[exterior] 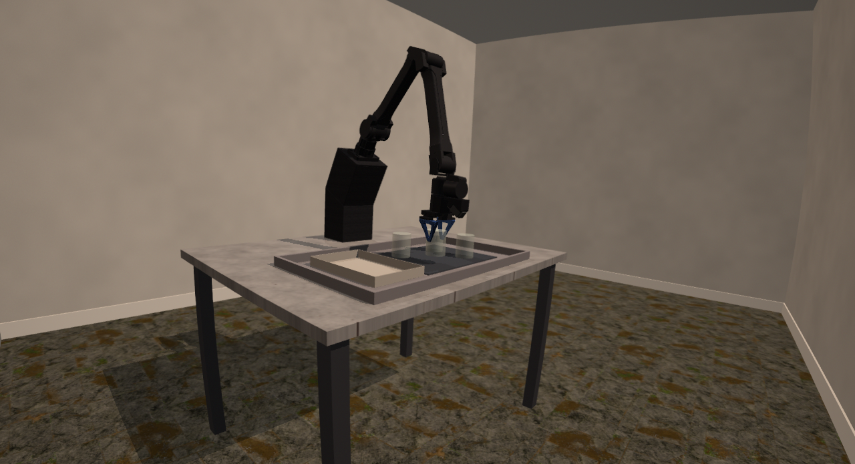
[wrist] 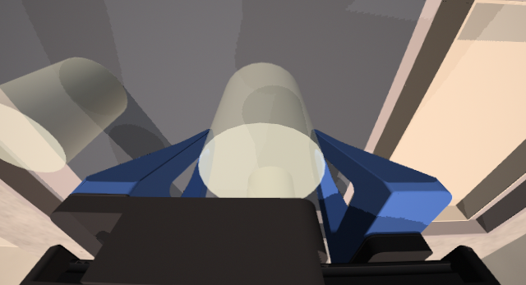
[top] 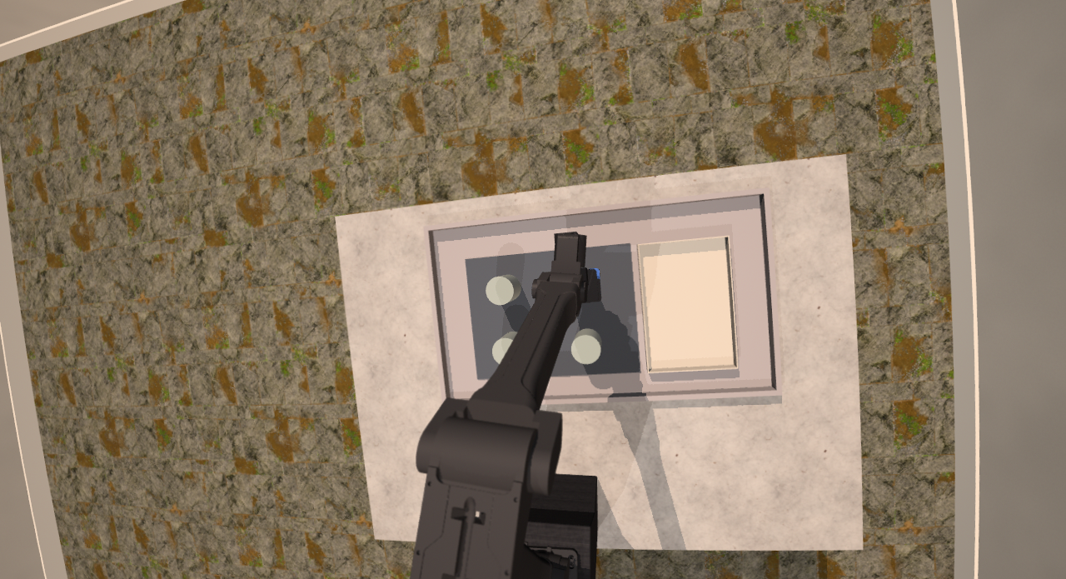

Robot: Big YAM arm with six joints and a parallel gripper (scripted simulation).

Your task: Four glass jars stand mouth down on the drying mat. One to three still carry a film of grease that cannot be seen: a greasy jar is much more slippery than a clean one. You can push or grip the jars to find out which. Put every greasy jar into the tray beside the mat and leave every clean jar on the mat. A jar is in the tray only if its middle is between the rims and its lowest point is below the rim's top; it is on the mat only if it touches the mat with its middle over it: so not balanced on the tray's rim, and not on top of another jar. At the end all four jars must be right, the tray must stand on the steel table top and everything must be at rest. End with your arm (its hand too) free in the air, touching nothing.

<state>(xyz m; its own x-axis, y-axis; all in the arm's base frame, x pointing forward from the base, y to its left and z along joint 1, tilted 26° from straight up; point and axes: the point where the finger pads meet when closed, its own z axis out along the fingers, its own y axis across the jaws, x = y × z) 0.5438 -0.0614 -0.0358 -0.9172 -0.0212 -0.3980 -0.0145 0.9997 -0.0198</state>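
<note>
My gripper [exterior: 437,239] [wrist: 261,136] has its blue fingers shut on the sides of one pale, see-through jar [exterior: 435,249] [wrist: 263,153]. This jar is upright and a little above the dark drying mat [top: 620,266] [wrist: 185,34]; the arm hides it in the top view. A second jar [top: 500,290] [exterior: 465,246] [wrist: 90,88] stands at the far left of the mat. A third jar [top: 585,346] [exterior: 401,246] stands nearer the arm's base. A fourth jar [top: 501,349] is partly hidden by the arm. The cream tray [top: 731,307] [exterior: 399,276] [wrist: 420,80] stands to the right of the mat.
A low raised border [top: 769,300] [exterior: 322,283] runs around the mat and tray. The arm [top: 533,351] [exterior: 436,111] reaches over the mat from its base block [exterior: 349,204] on the table [top: 804,441].
</note>
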